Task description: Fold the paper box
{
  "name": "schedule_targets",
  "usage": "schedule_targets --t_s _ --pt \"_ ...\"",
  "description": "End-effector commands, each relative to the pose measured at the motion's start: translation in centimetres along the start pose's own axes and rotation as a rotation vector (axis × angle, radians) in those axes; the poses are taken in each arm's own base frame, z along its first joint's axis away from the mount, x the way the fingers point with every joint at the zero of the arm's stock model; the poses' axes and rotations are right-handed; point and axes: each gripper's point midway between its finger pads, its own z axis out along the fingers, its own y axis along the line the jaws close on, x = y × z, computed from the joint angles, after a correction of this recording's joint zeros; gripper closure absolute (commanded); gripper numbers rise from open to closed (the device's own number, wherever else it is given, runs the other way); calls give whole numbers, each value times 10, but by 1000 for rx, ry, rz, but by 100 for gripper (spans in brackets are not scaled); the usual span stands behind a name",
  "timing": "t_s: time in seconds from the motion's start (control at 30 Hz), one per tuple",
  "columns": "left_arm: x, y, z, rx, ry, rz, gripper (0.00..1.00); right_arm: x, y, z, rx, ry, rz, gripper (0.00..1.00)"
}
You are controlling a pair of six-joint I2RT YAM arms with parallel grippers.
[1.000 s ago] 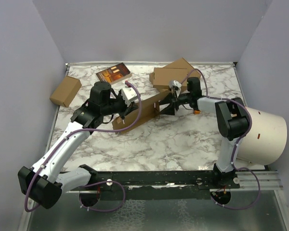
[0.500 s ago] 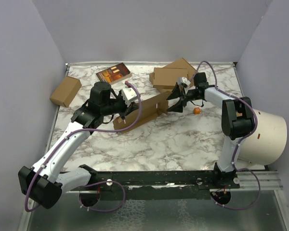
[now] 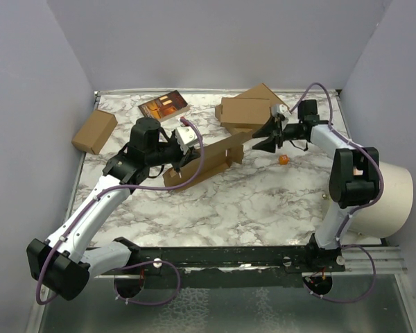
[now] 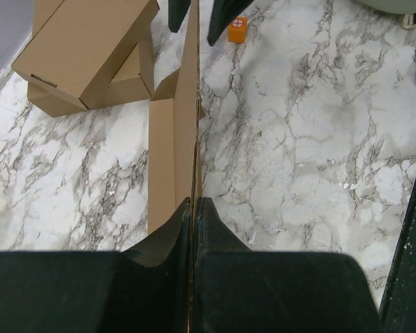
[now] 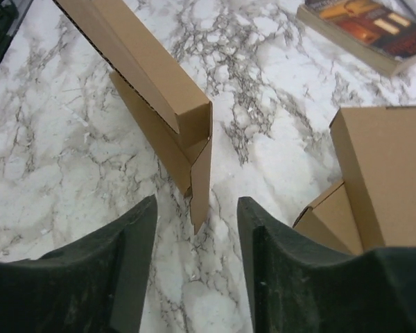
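Seen from above, the right gripper (image 3: 260, 139) has drawn back from the far end of the paper box (image 3: 209, 161), its arm swung out toward the white cylinder. The left gripper (image 3: 183, 157) stays clamped on the box's near end, mid-table (image 3: 249, 201). In the left wrist view its fingers (image 4: 173, 236) pinch tight on a thin cardboard wall seen edge-on, and the sheet runs away toward an orange cube (image 4: 237, 29). In the right wrist view the jaws stand apart and empty, and the box's loose end flap (image 5: 201, 187) hangs just ahead of them, untouched. That end fold looks unfinished, so a fresh approach seems needed.
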Motion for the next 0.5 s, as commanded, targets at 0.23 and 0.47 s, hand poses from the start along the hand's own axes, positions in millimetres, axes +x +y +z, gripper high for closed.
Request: schedule_targets --t_s 0.23,0.47 --pt "6 -9 4 57 18 -45 100 30 -42 14 256 122 117 86" --pt "7 -9 5 56 20 -45 100 36 -16 38 123 93 96 72"
